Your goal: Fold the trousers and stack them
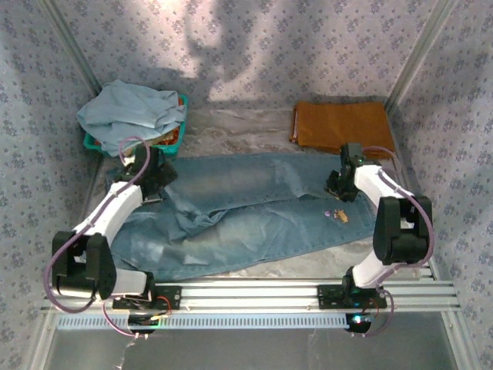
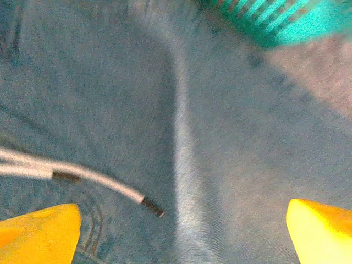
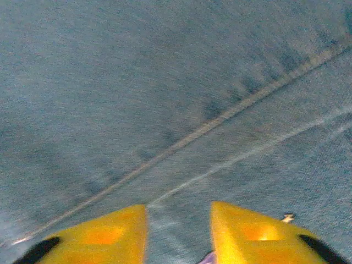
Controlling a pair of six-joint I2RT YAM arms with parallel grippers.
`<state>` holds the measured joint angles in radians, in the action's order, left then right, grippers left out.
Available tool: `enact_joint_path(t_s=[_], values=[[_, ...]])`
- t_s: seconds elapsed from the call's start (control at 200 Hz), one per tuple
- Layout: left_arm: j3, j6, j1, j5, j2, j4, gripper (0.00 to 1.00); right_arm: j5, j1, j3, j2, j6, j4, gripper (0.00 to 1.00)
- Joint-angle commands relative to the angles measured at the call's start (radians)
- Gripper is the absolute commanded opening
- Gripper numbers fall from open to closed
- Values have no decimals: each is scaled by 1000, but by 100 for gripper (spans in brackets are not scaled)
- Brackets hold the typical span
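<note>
Top view: the trousers [image 1: 254, 212] are seen spread flat across the desk [image 1: 231, 127], waist to the left. The left gripper [image 1: 158, 183] is placed over the waist end, the right gripper [image 1: 339, 189] by the leg hems. Left wrist view: its fingers [image 2: 38, 231] are held wide apart above denim, released. Right wrist view: the fingers [image 3: 99, 236] are parted narrowly, with nothing clamped between.
</note>
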<state>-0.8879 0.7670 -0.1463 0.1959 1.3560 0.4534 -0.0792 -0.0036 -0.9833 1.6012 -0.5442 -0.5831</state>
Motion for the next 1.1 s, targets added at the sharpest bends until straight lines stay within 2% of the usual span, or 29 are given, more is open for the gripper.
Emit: enact_joint_path(t_s=[0.0, 0.17, 0.335, 0.44, 0.595, 0.68, 0.829, 0.904, 0.969, 1.019, 1.094], values=[[50, 58, -1, -70, 49, -65, 95, -94, -81, 84, 18, -57, 44, 28], [85, 86, 3, -70, 85, -126, 95, -111, -220, 179, -15, -103, 29, 13], [91, 119, 36, -86, 163, -165, 95, -184, -414, 256, -54, -93, -14, 5], [112, 143, 69, -84, 203, -204, 95, -217, -531, 310, -94, -70, -14, 4], [126, 172, 121, -80, 245, -224, 94, -127, -586, 302, -213, -104, -90, 4], [123, 180, 145, -82, 248, -213, 95, -115, -608, 263, -226, -103, -122, 4], [130, 184, 155, -98, 170, -170, 96, -146, -543, 212, -238, -93, -129, 8], [124, 162, 154, -126, 111, -150, 96, -142, -421, 142, -243, -93, -145, 13], [104, 145, 147, -132, 67, -115, 99, -90, -292, 77, -233, -132, -128, 17], [90, 133, 137, -131, 38, -98, 100, -52, -202, 14, -184, -165, -105, 17], [71, 121, 121, -125, 19, -87, 100, -33, -141, -79, -65, -194, -79, 11]])
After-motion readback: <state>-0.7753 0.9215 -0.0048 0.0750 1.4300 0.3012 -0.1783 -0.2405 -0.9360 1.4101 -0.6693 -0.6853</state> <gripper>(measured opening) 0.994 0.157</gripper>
